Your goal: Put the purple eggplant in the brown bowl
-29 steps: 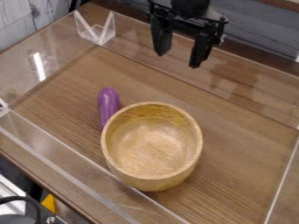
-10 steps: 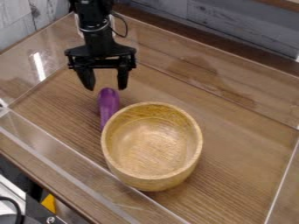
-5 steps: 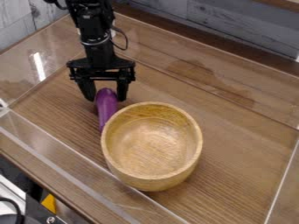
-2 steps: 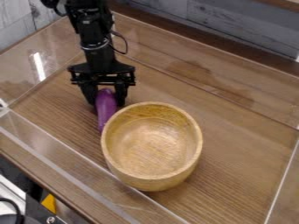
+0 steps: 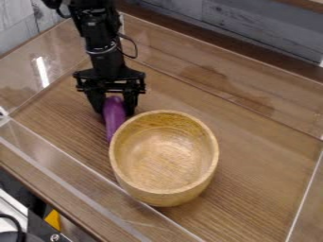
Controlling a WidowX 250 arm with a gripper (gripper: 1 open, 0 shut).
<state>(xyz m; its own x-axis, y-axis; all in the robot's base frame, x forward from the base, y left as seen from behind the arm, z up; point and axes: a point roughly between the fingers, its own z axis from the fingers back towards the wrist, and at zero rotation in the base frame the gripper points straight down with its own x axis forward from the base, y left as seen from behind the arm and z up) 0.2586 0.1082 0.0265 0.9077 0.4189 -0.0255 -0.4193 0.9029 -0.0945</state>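
Camera: fingers (image 5: 111, 97) tight around purple eggplant (image 5: 113, 120)

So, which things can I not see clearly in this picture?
- Camera view: the upper end of the purple eggplant, covered by the gripper.
- Whether the jaws really touch it: too small to tell.
- The table behind the brown bowl: hidden by its wall.

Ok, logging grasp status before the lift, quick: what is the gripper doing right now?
Gripper: fingers closed on the purple eggplant, which lies on the table beside the brown bowl.
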